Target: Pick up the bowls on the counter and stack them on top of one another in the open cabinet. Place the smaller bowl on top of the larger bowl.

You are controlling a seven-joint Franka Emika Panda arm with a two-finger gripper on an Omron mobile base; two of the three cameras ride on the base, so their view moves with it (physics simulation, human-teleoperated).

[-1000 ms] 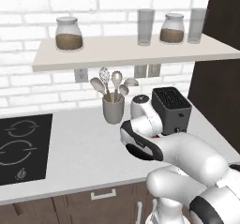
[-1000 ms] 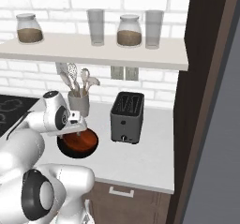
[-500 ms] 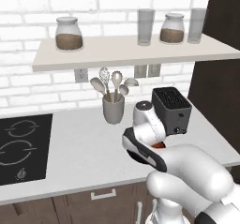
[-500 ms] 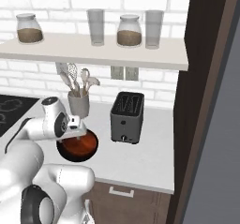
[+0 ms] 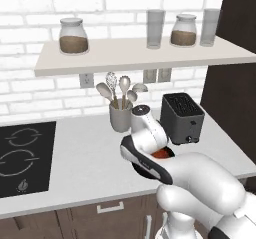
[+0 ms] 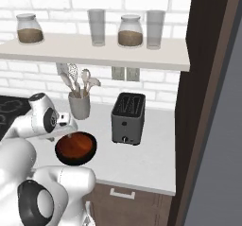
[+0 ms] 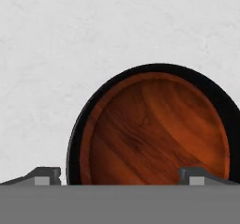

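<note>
The reddish-brown bowl (image 7: 154, 134) sits nested inside the slightly wider black bowl (image 7: 75, 138) on the light-grey counter (image 7: 56, 54). From the right base view the brown bowl (image 6: 75, 146) shows with the black rim (image 6: 60, 155) around it, left of the toaster. In the left base view a slice of the brown bowl (image 5: 162, 154) peeks out behind my wrist. My gripper (image 7: 122, 175) hovers just above the stack, open, with one fingertip (image 7: 47, 174) outside the left rim and the other over the bowl's inside. The pale beige shelf (image 5: 125, 53) (image 6: 94, 52) runs above.
A black toaster (image 5: 182, 117) (image 6: 127, 118) stands right of the bowls. A grey utensil cup (image 5: 120, 118) (image 6: 79, 107) stands behind them. Jars and glasses (image 5: 155, 28) line the shelf. The black cooktop (image 5: 20, 158) lies far left. A dark tall cabinet (image 6: 208, 78) walls the right side.
My wrist has swung a little left and turned over the stack. Both bowls have shifted a little left and toward the front of the counter.
</note>
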